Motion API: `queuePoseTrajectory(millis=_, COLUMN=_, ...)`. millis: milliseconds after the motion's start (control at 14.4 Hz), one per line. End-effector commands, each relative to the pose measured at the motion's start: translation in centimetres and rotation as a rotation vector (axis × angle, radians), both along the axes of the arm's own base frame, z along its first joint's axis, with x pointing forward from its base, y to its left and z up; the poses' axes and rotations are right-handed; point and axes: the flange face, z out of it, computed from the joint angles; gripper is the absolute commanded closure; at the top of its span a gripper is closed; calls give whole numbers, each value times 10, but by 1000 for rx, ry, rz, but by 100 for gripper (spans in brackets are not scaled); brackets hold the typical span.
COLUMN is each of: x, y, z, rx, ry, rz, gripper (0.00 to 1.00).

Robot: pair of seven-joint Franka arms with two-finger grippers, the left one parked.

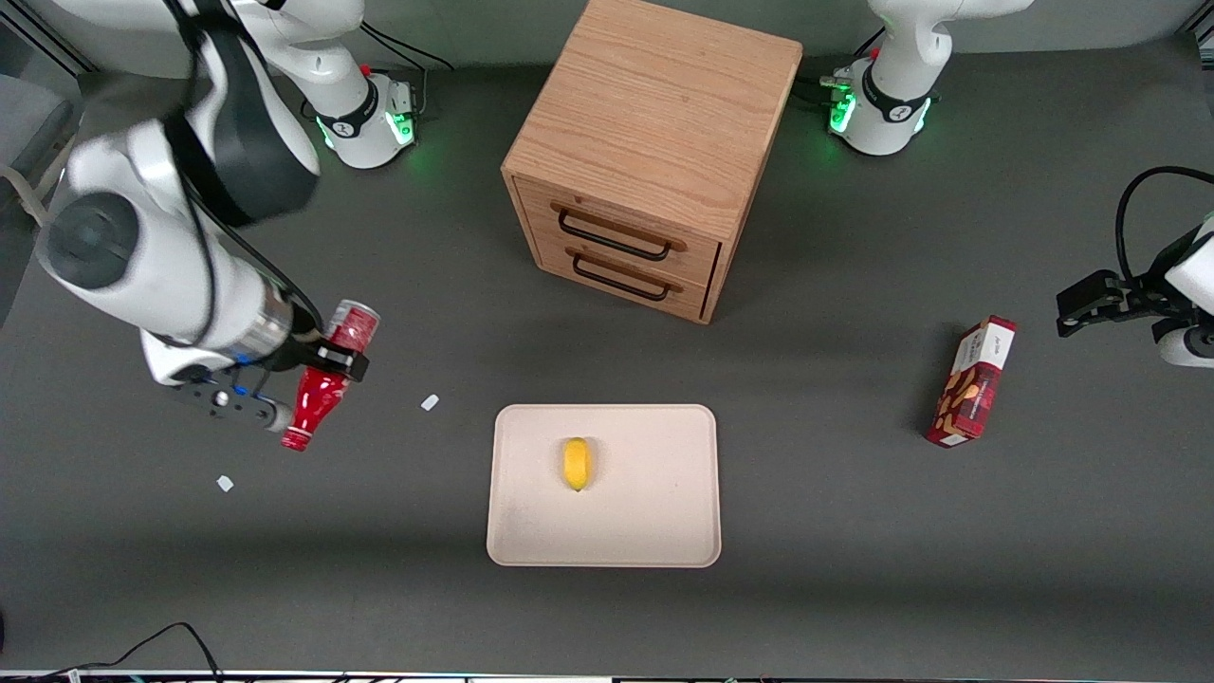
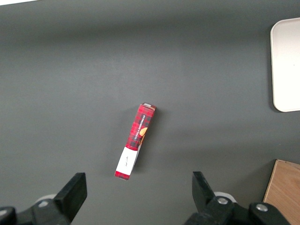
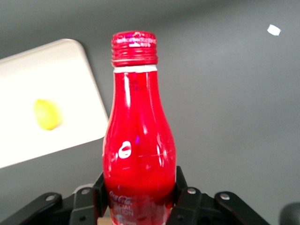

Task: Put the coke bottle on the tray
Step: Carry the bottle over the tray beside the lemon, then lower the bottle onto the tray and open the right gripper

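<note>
My right gripper point(image 1: 334, 361) is shut on the coke bottle point(image 1: 322, 384), a slim red bottle with a red cap. It holds the bottle tilted in the air above the table, cap end down and nearer the front camera. In the right wrist view the bottle point(image 3: 138, 140) sits between the two black fingers point(image 3: 183, 187). The beige tray point(image 1: 654, 517) lies flat in the middle of the table, apart from the bottle, toward the parked arm's end. Its corner also shows in the right wrist view point(image 3: 70, 93).
A yellow lemon point(image 1: 577, 463) lies on the tray. A wooden drawer cabinet point(image 1: 645, 161) stands farther from the front camera than the tray. A red snack box point(image 1: 972, 381) lies toward the parked arm's end. Two small white scraps point(image 1: 430, 402) lie near the bottle.
</note>
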Motion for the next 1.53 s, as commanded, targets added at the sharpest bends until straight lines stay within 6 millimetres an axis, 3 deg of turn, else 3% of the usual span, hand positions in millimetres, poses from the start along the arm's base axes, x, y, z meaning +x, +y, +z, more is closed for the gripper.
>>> queuePoseTrajectory(millis=0, x=13, y=45, z=16, rx=81, ry=-3, rz=92, gripper=100)
queuePoseTrajectory(millis=70, x=15, y=70, z=4, rx=103, ry=5, rz=126, gripper=100)
queuePoseTrajectory(millis=139, x=25, y=78, z=-13, rx=124, ry=21, rz=132, gripper=100)
queuePoseTrajectory(millis=278, x=43, y=98, z=-77, rx=158, ry=67, rz=142, gripper=100)
queuePoseTrajectory(millis=487, x=65, y=118, z=-193, rx=193, ry=105, rz=129, gripper=100)
queuePoseTrajectory(millis=557, x=71, y=120, z=-224, rx=192, ry=97, rz=123, gripper=100)
queuePoseTrajectory(millis=696, x=74, y=121, z=-267, rx=156, ry=90, rz=133, gripper=100)
queuePoseTrajectory(millis=974, x=80, y=121, z=-320, rx=154, ry=51, rz=103, gripper=100)
queuePoseTrajectory(millis=1113, x=78, y=128, z=-328, rx=156, ry=41, rz=106, gripper=100)
queuePoseTrajectory(millis=1391, x=79, y=124, z=-348, rx=146, ry=33, rz=92, gripper=100)
queuePoseTrajectory(millis=1461, x=79, y=123, z=-349, rx=145, ry=35, rz=89, gripper=75)
